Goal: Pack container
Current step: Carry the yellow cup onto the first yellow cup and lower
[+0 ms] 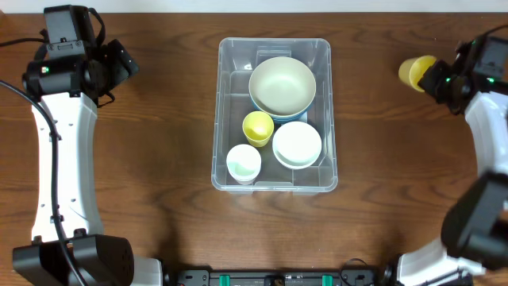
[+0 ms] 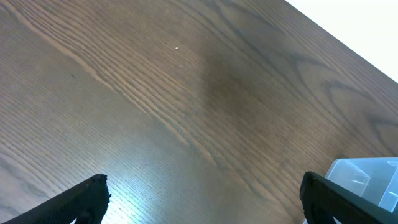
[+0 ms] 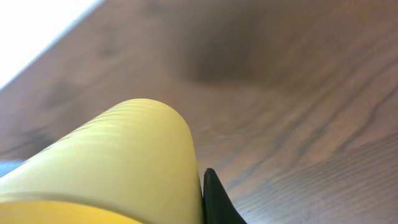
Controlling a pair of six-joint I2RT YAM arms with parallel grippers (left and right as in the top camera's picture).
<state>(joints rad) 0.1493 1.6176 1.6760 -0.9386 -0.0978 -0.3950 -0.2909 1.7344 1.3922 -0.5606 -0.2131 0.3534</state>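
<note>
Meanwhile the right tool [image 1: 431, 76] holds a yellow cup [image 1: 413, 71] well apart from the container [image 1: 223, 111], left tool [image 2: 202, 194] spread wide

no legible text, labels — none readable

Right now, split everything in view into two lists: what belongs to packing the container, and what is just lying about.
Belongs to the job: the container; inside it the large pale bowl, white bowl, small yellow cup and white cup; the second yellow cup, gripped in the right jaws.

Just there: the table; the left jaws, open and holding nothing.
</note>
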